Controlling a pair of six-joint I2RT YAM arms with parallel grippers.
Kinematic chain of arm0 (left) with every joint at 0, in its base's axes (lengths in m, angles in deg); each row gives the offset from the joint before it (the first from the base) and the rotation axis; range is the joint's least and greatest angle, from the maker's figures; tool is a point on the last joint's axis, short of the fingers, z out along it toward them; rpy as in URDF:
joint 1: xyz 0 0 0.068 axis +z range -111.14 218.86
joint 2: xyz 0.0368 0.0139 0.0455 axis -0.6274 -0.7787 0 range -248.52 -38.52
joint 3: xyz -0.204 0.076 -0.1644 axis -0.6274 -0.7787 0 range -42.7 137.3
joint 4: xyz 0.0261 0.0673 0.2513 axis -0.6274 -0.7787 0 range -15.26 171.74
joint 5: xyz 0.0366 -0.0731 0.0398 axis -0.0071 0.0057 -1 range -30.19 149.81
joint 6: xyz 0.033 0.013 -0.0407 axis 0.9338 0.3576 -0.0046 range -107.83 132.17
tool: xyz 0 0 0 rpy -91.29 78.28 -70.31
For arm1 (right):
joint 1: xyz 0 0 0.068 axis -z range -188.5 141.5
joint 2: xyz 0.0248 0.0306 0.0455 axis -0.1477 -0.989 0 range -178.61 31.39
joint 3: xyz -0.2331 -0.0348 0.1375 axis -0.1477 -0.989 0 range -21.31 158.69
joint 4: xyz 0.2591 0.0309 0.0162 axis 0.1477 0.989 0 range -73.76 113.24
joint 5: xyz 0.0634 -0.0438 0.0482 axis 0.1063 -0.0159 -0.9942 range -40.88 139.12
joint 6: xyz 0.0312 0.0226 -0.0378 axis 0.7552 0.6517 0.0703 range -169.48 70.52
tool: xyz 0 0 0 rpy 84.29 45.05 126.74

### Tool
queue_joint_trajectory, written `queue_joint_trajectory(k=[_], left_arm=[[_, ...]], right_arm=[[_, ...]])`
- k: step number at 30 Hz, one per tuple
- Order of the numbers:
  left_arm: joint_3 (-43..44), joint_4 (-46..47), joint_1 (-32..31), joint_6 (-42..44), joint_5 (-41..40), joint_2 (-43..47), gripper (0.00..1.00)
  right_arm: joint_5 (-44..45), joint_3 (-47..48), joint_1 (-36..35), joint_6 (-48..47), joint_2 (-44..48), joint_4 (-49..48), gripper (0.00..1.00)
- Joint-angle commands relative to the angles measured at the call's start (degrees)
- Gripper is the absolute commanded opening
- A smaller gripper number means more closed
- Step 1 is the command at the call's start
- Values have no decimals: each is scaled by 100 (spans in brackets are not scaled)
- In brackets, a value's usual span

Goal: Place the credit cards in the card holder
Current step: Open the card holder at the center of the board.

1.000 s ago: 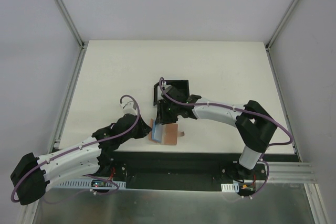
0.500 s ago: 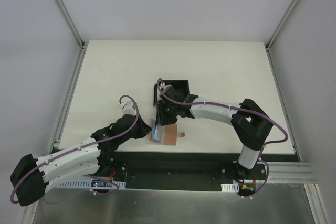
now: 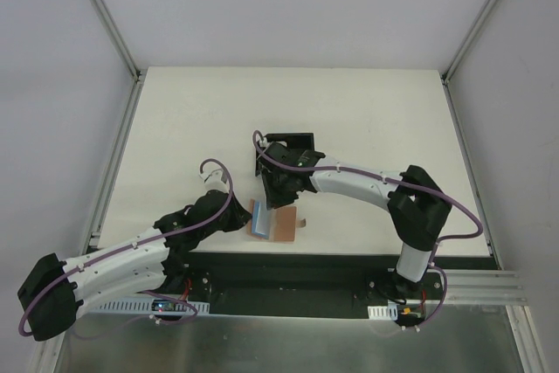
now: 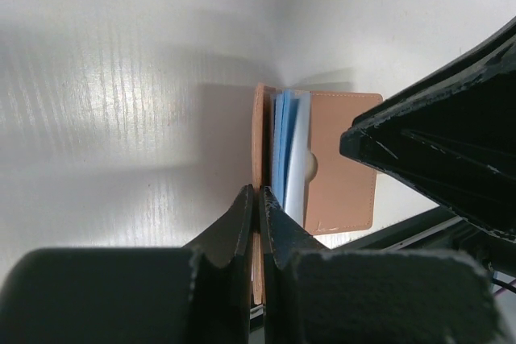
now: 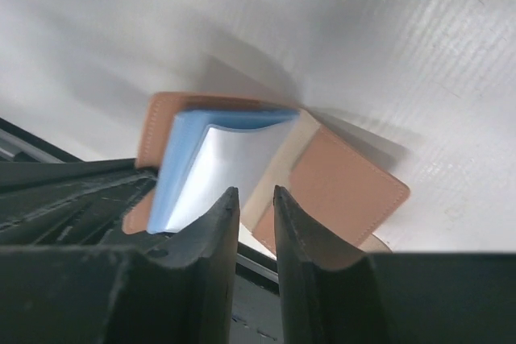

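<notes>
The tan card holder point(image 3: 281, 222) lies open near the table's front edge. Its left flap stands upright and my left gripper point(image 3: 245, 216) is shut on that flap, as the left wrist view point(image 4: 258, 191) shows. Light blue and white credit cards point(image 3: 259, 218) lean against the raised flap inside the holder point(image 4: 343, 159); they also show in the left wrist view point(image 4: 289, 151). My right gripper point(image 3: 271, 196) hovers just above and behind the cards point(image 5: 211, 168). Its jaws stand a little apart with nothing between them point(image 5: 251, 192). The holder's flat half point(image 5: 347, 191) lies below.
A black open-sided box point(image 3: 293, 148) stands just behind the right gripper. The dark front rail point(image 3: 288, 259) runs right next to the card holder. White table surface point(image 3: 367, 120) stretches to the back and sides.
The right gripper has closed a little further and shifted slightly. The blue card still leans in the holder. The left gripper has not moved.
</notes>
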Motion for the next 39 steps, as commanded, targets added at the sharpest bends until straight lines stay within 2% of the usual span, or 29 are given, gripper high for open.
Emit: queue_joint_trajectory(k=[1, 4, 8, 12, 15, 21, 39], left_arm=[[-62, -76, -8, -60, -51, 32, 0], [-71, -76, -8, -60, -42, 94, 0], [-53, -76, -17, 10, -24, 173, 0], [-44, -67, 1, 45, 2, 217, 0], [-44, -67, -8, 37, 2, 243, 0], [-53, -67, -17, 28, 2, 243, 0], [-79, -67, -17, 10, -7, 278, 0]], right_arm=[[233, 105, -21, -237, -14, 673, 26], [206, 105, -21, -220, -67, 638, 26], [-4, -70, -21, -79, 135, 112, 27], [-312, -247, -3, 228, 294, -722, 30], [-453, -221, 6, 352, 206, -979, 35], [-594, -212, 6, 448, 21, -1032, 37], [-453, -220, -3, 370, -225, -672, 31]])
